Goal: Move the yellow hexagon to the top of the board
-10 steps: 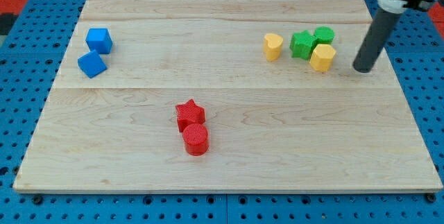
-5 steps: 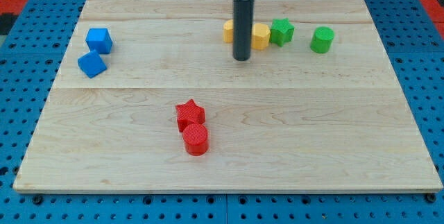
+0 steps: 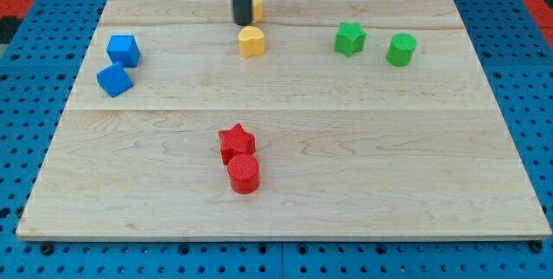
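- Wooden board (image 3: 285, 167), pale and made of planks, fills most of the view; it lies on a blue pegboard surface (image 3: 26, 253).
- My tip (image 3: 241, 22), the lower end of a straight dark rod, rests near the view's top edge of the board, a little to the view's left of centre. The rod has no jaws or fingers, so it neither opens nor closes and it holds nothing.
- Partly hidden behind the rod, on the view's right side of my tip and touching or nearly touching it, sits the yellow hexagon (image 3: 257, 6). Only a sliver of it shows, close to the board's top edge.
- Just below my tip, towards the view's bottom and slightly to the view's right, sits a yellow heart-like block (image 3: 251, 41), apart from the rod.
- Well to the view's right of my tip are a green star (image 3: 350, 38) and, further right, a green cylinder (image 3: 401, 49), near each other but not touching.
- Well to the view's left of my tip and a little lower are two blue cubes: an upper blue cube (image 3: 123, 50) and a lower blue cube (image 3: 114, 79), close together.
- Far below my tip, near the board's middle, a red star (image 3: 236, 142) touches a red cylinder (image 3: 244, 174) just beneath it.
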Controlling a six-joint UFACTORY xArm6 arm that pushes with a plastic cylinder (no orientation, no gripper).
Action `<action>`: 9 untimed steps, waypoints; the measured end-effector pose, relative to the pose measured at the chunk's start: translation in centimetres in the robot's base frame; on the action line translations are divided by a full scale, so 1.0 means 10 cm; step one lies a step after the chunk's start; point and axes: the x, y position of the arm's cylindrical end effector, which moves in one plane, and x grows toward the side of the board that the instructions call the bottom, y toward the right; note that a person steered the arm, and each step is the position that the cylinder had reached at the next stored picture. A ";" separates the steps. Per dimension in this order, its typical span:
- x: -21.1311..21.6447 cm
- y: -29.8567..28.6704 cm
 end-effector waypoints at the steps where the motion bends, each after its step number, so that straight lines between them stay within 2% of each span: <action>1: 0.00 0.36; 2: -0.09 0.80; 3: -0.27 0.81; 5: -0.59 -0.21; 7: -0.28 -0.30; 8: -0.32 -1.15; 9: -0.19 -0.81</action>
